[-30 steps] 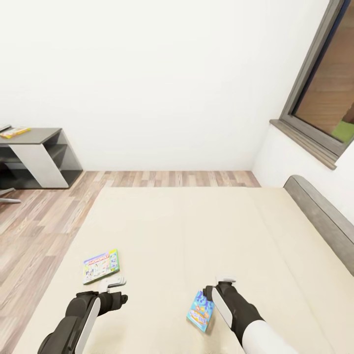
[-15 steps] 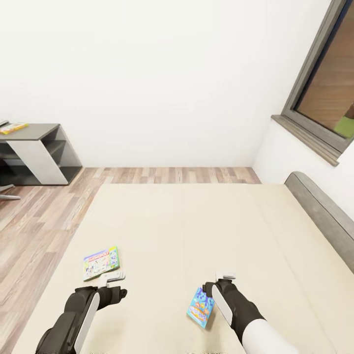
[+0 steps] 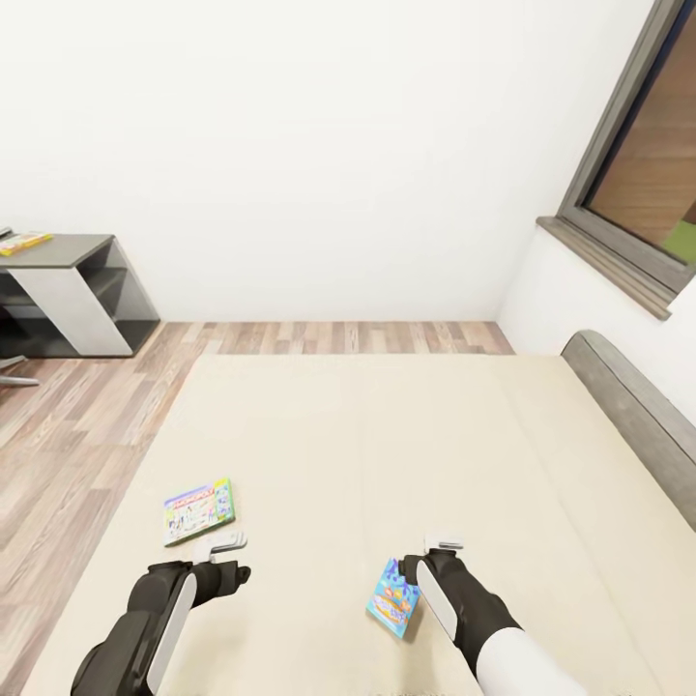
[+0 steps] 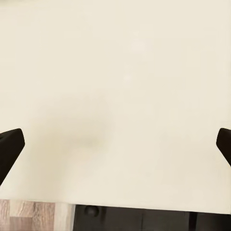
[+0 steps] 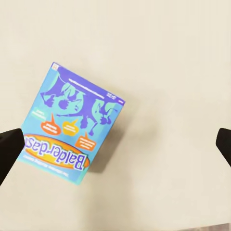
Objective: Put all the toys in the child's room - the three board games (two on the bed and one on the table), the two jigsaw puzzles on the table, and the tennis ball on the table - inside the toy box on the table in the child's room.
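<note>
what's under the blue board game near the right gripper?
The blue board game lies flat on the bed's cream mattress, beside the open right gripper. Bare mattress shows all around it; whatever sits directly beneath the box is covered.

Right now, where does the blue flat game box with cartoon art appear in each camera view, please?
Head view: the blue flat game box lies low, right of centre, just left of the right end effector.
Right wrist view: it lies left of centre, tilted.
Left wrist view: it is not seen here, just mattress.
Shared landmark: the cream-beige mattress under it.
</note>
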Available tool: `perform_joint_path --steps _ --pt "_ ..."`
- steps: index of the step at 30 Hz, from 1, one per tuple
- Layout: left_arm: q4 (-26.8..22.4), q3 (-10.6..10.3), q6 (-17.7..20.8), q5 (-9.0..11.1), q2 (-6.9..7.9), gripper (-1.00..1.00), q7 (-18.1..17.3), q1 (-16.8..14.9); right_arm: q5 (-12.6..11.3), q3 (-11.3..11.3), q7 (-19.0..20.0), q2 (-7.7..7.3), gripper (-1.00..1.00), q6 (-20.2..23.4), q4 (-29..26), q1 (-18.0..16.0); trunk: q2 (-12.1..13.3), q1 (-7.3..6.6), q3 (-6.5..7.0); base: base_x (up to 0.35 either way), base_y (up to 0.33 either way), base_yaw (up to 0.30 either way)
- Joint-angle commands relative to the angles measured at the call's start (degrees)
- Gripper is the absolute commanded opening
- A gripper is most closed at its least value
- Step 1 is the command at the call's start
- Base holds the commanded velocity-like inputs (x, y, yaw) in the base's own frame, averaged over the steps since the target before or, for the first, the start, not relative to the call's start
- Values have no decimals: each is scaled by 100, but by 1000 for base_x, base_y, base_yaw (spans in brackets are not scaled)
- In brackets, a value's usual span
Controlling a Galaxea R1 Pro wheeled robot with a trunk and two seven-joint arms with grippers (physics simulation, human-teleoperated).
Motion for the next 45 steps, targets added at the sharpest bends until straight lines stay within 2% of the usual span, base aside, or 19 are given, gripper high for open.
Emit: perform_joint_path --steps 1,9,21,23,26,34,45 --pt "-9 18 30 49 -5 100 11 -4 -62 32 -54 -6 100 21 -9 -4 -11 3 -20 0 0 0" --pt "-17 26 31 54 -8 100 10 -5 -66 -3 -55 -25 100 1 -9 -4 -11 3 -90 0 0 0" --pt "-74 28 38 56 -7 100 4 -6 -16 23 -65 -41 100 -87 -9 11 -11 3 -107 0 0 0" --pt "-139 19 103 109 -66 100 -19 -71 16 -29 1 -22 100 -152 -3 -55 -11 3 -107 0 0 0" --pt "-235 19 192 109 -66 100 -19 -168 16 -29 97 -22 100 -249 -3 -136 -11 3 -107 0 0 0" --pt "-377 -3 15 98 -201 100 -9 -250 -9 54 -18 -26 100 -506 -26 -79 -11 3 -107 0 0 0" --pt "-379 -7 5 92 -223 100 -7 -261 -15 66 -28 -44 100 -858 -26 -74 -11 3 -107 0 0 0"
